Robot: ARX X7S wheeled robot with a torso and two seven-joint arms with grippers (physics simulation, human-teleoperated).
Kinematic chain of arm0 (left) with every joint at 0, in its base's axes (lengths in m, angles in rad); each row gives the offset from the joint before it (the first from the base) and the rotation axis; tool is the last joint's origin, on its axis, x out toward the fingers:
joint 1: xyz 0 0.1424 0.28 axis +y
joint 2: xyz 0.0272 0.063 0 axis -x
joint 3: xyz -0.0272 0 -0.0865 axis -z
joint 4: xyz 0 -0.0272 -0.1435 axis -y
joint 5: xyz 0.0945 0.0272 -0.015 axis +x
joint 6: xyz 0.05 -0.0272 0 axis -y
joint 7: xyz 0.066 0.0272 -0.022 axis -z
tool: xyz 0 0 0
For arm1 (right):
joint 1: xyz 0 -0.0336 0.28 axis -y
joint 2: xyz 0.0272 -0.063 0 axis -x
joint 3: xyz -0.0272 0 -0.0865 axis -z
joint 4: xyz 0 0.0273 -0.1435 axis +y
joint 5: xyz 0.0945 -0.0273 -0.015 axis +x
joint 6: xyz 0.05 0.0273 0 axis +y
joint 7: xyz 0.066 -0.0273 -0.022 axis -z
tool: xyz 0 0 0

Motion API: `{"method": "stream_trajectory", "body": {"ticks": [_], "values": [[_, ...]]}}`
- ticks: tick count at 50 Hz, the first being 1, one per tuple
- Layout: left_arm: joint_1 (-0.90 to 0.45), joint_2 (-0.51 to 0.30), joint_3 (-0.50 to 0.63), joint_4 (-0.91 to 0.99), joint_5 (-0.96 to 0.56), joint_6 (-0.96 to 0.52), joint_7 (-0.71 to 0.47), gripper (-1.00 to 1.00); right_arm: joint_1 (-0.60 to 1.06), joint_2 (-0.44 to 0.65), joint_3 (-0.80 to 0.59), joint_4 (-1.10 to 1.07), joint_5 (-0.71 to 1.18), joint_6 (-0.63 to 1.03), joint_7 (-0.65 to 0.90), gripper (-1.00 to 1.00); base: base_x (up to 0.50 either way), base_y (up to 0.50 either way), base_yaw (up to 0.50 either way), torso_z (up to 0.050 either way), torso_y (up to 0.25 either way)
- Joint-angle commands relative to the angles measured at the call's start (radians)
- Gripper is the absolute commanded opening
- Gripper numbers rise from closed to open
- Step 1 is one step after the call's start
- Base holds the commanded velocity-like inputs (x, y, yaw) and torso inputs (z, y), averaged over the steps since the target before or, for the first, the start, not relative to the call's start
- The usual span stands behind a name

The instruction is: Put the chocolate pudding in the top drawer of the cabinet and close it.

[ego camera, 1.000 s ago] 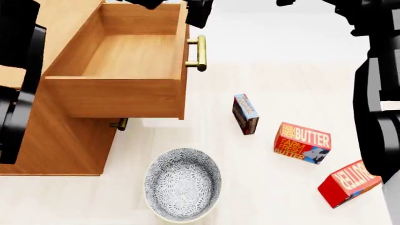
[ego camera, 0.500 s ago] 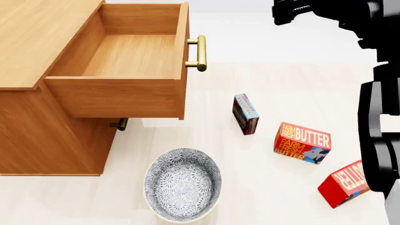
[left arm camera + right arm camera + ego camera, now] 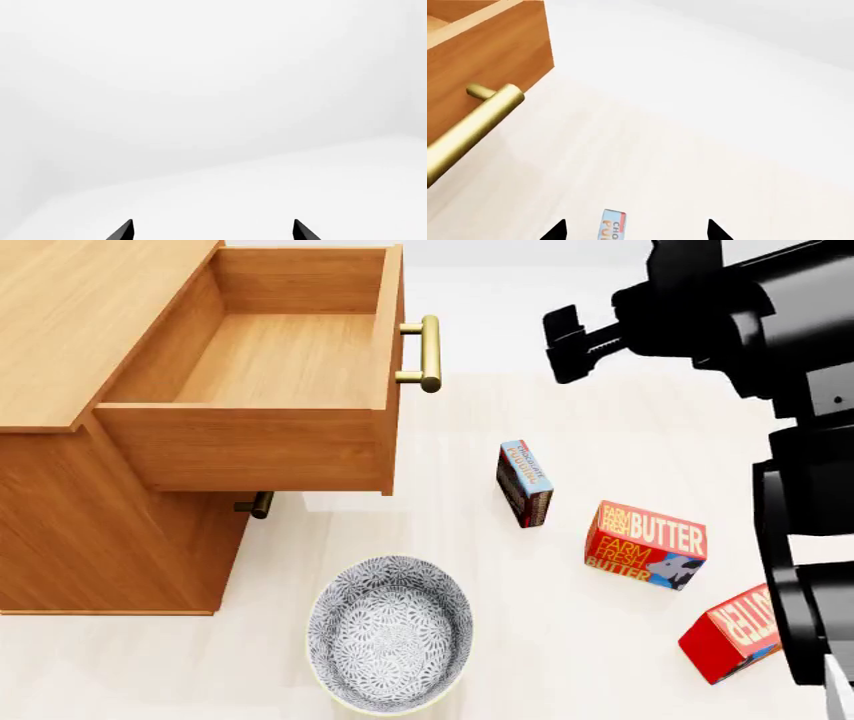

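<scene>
The chocolate pudding [image 3: 525, 483] stands on edge on the pale floor, right of the cabinet [image 3: 80, 530]; its blue-and-red face [image 3: 612, 226] shows in the right wrist view. The top drawer [image 3: 267, 360] is pulled out and holds nothing, with its brass handle [image 3: 424, 352] facing right. My right gripper [image 3: 569, 342] hangs open in the air above and behind the pudding, right of the handle; its fingertips [image 3: 557, 231] straddle the pudding in the wrist view without touching it. My left gripper [image 3: 212, 232] is open, facing only white, and is out of the head view.
Two orange-red butter boxes [image 3: 646, 543] [image 3: 741, 630] lie right of the pudding. A patterned bowl [image 3: 390, 632] sits in front of the cabinet. The lower drawer's handle [image 3: 258, 505] peeks out under the open drawer. My right arm fills the right edge.
The left arm has left the head view. The right arm has swung down and to the left, bringing its gripper into view above the pudding. The objects have not moved.
</scene>
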Motion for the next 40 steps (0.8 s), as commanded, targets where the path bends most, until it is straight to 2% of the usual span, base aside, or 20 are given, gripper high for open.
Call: {"method": "stream_trajectory", "body": {"ticks": [1, 24, 40], "values": [[0.010, -0.013, -0.007, 0.017, 0.016, 0.022, -0.036, 1.00, -0.054, -0.013, -0.046, -0.015, 0.020, 0.020, -0.041, 1.00, 0.00, 0.00, 0.00, 0.000, 0.000], [0.010, -0.011, 0.002, 0.018, 0.021, 0.006, -0.049, 1.00, -0.088, -0.067, -0.069, 0.123, 0.018, -0.085, -0.041, 1.00, 0.00, 0.00, 0.00, 0.000, 0.000], [0.003, -0.011, 0.014, 0.015, 0.028, -0.009, -0.053, 1.00, -0.060, -0.134, -0.040, 0.424, -0.003, -0.282, 0.011, 1.00, 0.00, 0.00, 0.00, 0.000, 0.000]]}}
